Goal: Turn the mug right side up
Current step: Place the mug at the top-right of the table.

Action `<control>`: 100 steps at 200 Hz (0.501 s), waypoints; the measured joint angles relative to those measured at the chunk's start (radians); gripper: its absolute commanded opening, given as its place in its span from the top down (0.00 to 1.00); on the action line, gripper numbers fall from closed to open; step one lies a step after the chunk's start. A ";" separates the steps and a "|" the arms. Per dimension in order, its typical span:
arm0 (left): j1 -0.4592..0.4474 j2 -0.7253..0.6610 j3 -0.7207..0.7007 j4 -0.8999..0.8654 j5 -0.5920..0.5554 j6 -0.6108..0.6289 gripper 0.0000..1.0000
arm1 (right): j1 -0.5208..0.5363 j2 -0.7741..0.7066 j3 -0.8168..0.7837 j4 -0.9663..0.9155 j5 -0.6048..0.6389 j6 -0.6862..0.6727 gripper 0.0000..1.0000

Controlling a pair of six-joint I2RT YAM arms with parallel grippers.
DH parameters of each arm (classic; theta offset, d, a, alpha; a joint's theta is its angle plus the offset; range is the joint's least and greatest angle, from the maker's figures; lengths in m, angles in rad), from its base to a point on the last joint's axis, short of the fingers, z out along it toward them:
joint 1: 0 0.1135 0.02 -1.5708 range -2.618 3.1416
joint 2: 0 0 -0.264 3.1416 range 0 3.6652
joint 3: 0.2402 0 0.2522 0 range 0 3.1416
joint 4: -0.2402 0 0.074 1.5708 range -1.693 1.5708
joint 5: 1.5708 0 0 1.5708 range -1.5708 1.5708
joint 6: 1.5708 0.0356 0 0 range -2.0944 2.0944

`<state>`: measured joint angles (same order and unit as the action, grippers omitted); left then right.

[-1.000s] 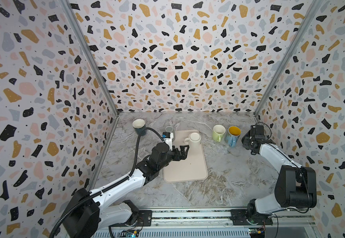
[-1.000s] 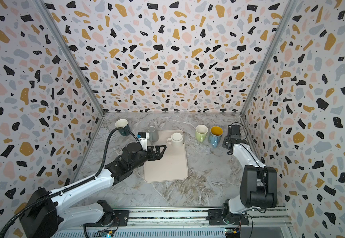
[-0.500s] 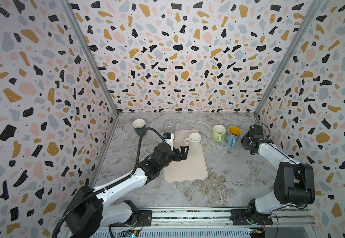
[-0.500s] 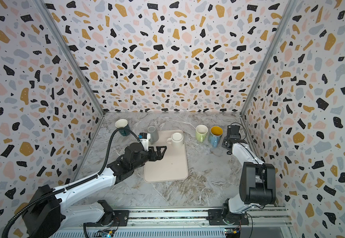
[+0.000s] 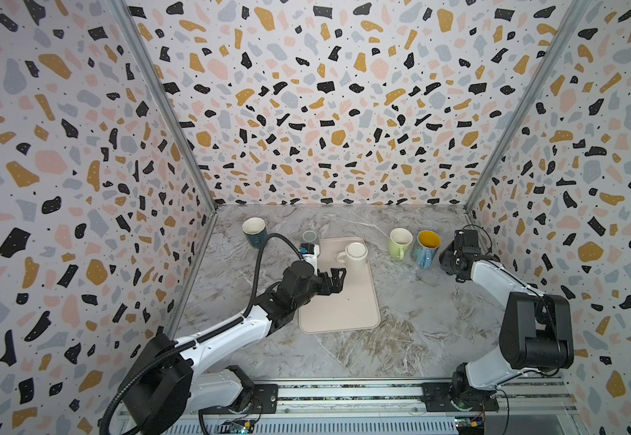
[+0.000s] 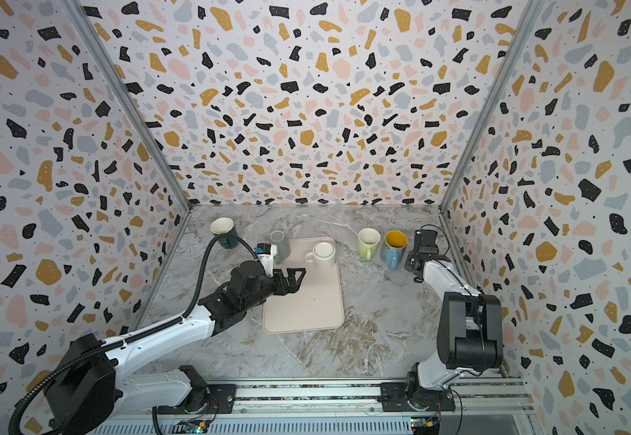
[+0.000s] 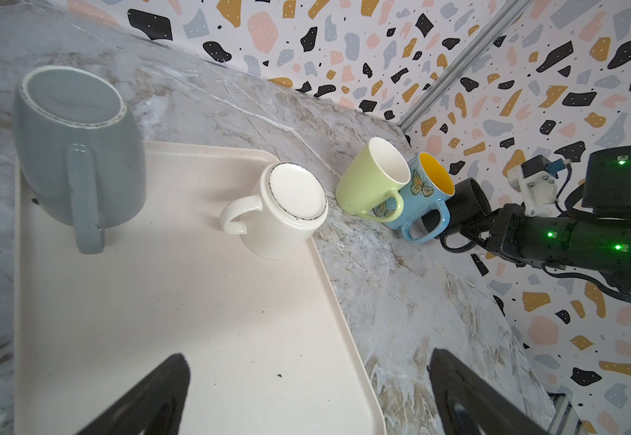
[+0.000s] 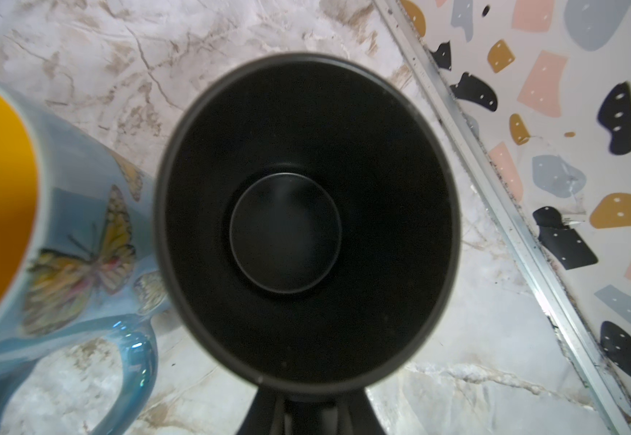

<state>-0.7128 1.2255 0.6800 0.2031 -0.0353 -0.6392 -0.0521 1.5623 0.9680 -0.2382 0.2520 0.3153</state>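
My right gripper (image 8: 308, 399) is shut on a black mug (image 8: 306, 211), gripping it at the rim or handle side. The mug's mouth faces the wrist camera. In the left wrist view the black mug (image 7: 470, 201) stands mouth up beside the blue butterfly mug (image 7: 423, 192); I cannot tell if it rests on the table. In both top views the right gripper (image 5: 451, 260) hides it. A white mug (image 5: 355, 253) and a grey mug (image 6: 280, 244) stand upside down on the beige tray (image 5: 340, 312). My left gripper (image 5: 338, 277) hovers open over the tray, short of the white mug (image 7: 287, 211).
A light green mug (image 5: 400, 243) stands upright against the blue butterfly mug (image 5: 426, 246) at the back right. A dark teal mug (image 5: 254, 231) is upright at the back left. The right wall (image 8: 570, 150) runs close beside the black mug.
The right arm's elbow has shifted slightly. Both grippers have come down slightly, the right one with the black mug; the other mugs stay where they were.
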 measured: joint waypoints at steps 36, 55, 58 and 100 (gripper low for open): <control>0.000 0.000 0.000 0.000 0.000 0.001 0.00 | 0.004 0.001 0.000 0.031 -0.007 0.008 0.39; 0.000 0.000 0.000 -0.001 -0.002 0.002 0.00 | 0.008 -0.004 0.001 0.047 -0.010 0.009 0.39; 0.000 0.000 0.000 0.000 -0.002 0.002 0.00 | 0.008 -0.004 0.002 0.049 -0.010 0.009 0.38; 0.000 0.000 0.000 -0.001 -0.007 0.005 0.00 | 0.012 -0.032 0.002 0.052 -0.019 0.010 0.36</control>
<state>-0.7124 1.2255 0.6800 0.2024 -0.0425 -0.6342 -0.0399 1.5303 0.9699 -0.1860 0.2325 0.3252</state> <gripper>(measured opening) 0.997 0.628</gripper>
